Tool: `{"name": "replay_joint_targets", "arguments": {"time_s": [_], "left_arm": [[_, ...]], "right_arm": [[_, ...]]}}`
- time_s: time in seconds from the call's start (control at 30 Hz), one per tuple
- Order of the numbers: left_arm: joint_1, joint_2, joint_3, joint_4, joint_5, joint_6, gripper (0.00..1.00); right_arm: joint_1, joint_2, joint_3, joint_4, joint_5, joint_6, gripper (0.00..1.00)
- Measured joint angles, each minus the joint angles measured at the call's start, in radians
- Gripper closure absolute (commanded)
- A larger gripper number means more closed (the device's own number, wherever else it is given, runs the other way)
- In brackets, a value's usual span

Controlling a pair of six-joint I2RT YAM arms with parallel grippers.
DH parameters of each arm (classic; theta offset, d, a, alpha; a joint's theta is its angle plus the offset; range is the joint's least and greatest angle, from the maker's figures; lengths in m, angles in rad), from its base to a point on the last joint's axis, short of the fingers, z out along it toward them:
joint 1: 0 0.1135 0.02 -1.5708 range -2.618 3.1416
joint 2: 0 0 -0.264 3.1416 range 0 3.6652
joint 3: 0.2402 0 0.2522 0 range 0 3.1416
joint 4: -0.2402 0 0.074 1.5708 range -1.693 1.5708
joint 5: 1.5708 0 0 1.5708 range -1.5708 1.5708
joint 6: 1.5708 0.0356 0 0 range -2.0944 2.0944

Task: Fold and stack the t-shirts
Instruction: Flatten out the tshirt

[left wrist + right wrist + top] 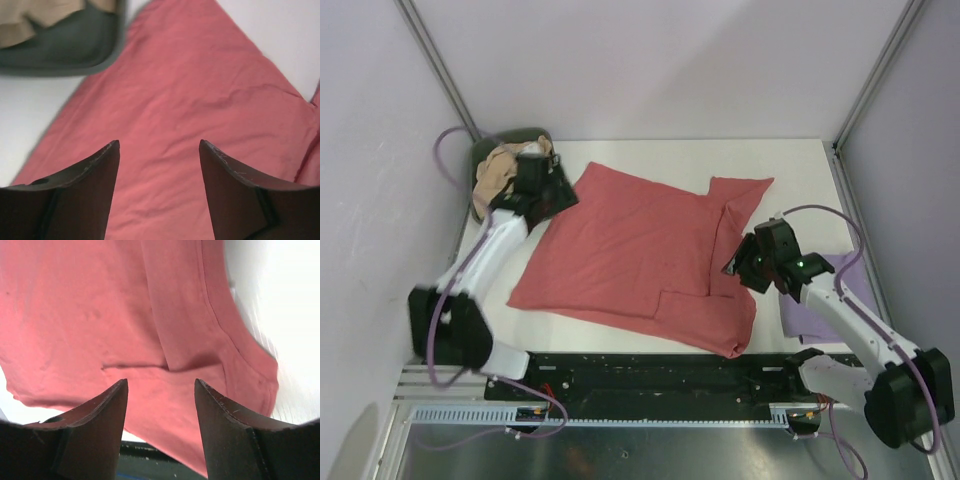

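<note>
- Three tees show. The leftmost, the tan-beige t-shirt [498,172], lies bunched in the dark green oval bin [485,150] at the 10 o'clock corner of the counter [790,165].
- Just beside the bin, the left tool [159,150] hangs with its jaws well apart and nothing between them. Its wrist view looks at a slant down on red cloth.
- Next comes the salmon-red t-shirt [620,250], spread flat over the middle of the counter.
  - Its long axis seems to run roughly from 9 to 3 o'clock, tipped a little toward 10 and 4.
  - Its 3 o'clock side is already turned in as a narrow flap, while its 9 o'clock side lies single and unfolded.
- The right tool [160,387] sits over that folded flap, jaws likewise spread and holding nothing, with a sleeve hem and a crease below it.
- Farthest right, at 4 o'clock, the pale lavender t-shirt [795,320] lies partly under the right arm, well apart from the bin.
- For the coming move:
  - From the left tool the red tee stretches away toward 4 o'clock.
  - From the right tool it stretches toward 9 o'clock.
  - The unfolded edge is nearer the left arm, so that side probably folds next, across the long axis.
</note>
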Motion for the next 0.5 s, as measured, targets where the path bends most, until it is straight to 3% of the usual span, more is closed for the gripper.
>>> {"name": "replay_joint_targets", "arguments": {"time_s": [0.2,0.37,0.5], "left_arm": [[-0.064,0.47,0.322,0.034,0.077,0.034,0.34],[-0.041,0.647,0.452,0.025,0.091,0.034,0.35],[0.007,0.698,0.479,0.027,0.096,0.034,0.36]], "right_arm": [[-0.06,0.14,0.018,0.15,-0.032,-0.042,0.42],[-0.084,0.184,0.019,0.209,-0.054,-0.061,0.42],[-0.097,0.185,0.022,0.22,-0.061,-0.077,0.43]]}}
